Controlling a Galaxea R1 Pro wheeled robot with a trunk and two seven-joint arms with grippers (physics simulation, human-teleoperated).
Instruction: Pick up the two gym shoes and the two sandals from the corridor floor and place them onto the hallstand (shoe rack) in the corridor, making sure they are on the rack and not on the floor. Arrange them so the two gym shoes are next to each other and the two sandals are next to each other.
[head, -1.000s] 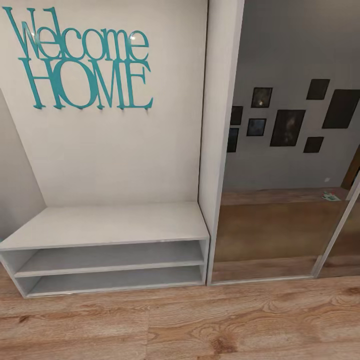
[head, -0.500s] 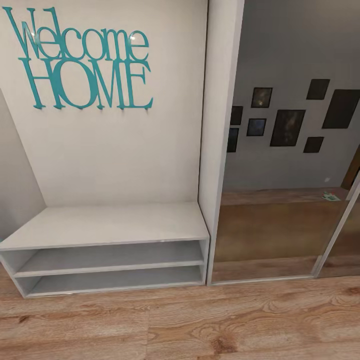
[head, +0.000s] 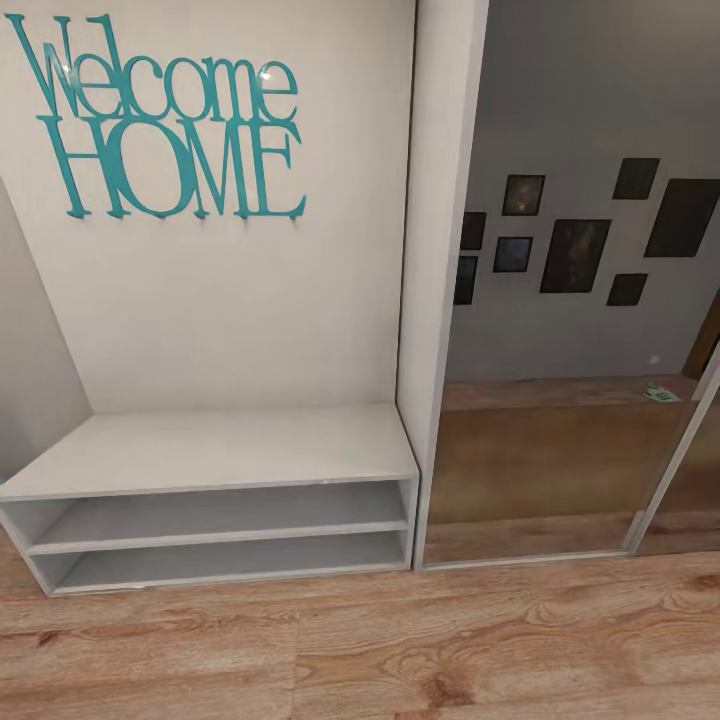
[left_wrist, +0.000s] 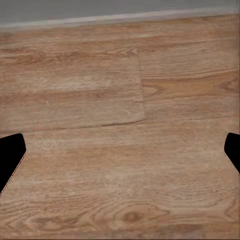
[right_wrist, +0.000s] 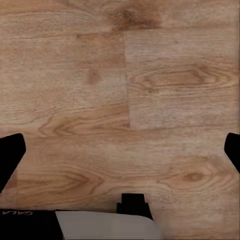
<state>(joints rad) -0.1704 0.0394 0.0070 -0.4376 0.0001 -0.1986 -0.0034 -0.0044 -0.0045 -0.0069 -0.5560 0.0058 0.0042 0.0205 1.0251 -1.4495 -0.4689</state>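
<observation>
The head view faces the white rack (head: 215, 450) under teal "Welcome HOME" lettering (head: 165, 115), the hallstand where the shoes are to go. In the wrist views, the left hand (left_wrist: 120, 155) and right hand (right_wrist: 120, 155) hang released over wooden floor (left_wrist: 120, 75); shoes unseen.

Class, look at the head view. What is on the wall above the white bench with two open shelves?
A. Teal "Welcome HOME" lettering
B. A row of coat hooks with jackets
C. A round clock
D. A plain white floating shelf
A: the teal lettering sits on the wall panel directly above the white bench, whose two shelves hold nothing.
</observation>
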